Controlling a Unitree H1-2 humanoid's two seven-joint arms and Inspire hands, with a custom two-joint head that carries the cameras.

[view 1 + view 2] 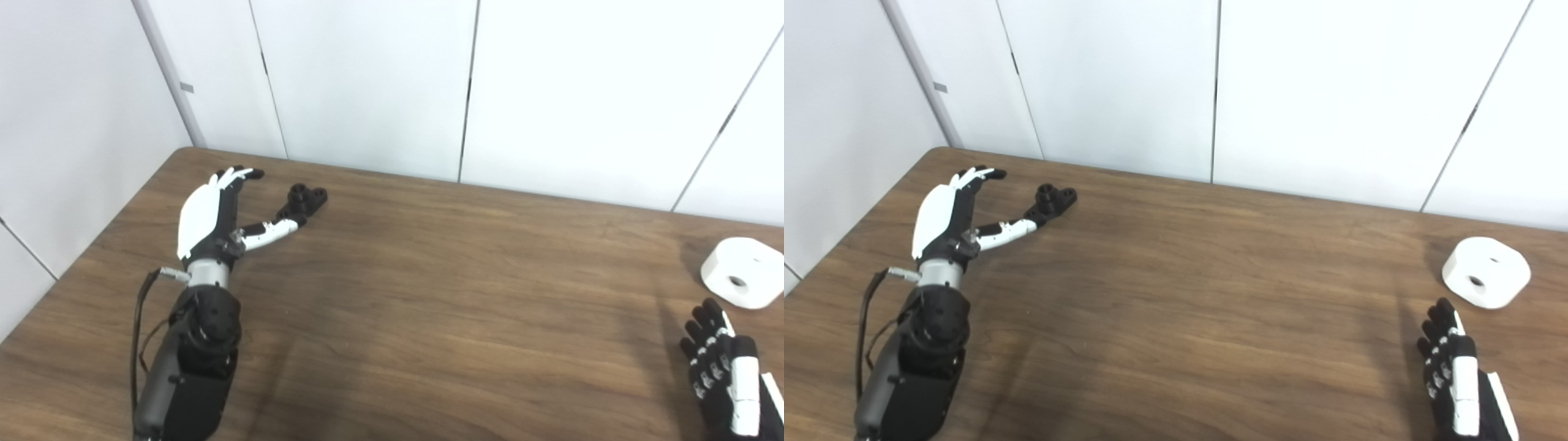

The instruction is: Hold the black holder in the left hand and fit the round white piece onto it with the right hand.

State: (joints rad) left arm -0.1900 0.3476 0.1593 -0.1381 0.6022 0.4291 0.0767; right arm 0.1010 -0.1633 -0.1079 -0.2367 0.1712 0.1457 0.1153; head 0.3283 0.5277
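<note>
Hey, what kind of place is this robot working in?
Probably a lab or test room: a bare wood-grain table, plain white wall panels, and only a black holder and round white piece out.

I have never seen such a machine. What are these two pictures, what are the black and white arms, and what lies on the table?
Both pictures come from two cameras side by side on a humanoid robot's head, so they show one scene from slightly different places. The arms are the robot's own. Its left hand is open on the wooden table, its thumb reaching to the small black holder, which it does not yet grip. Its right hand is open, near the round white piece but apart from it. Nothing is held yet.
</note>
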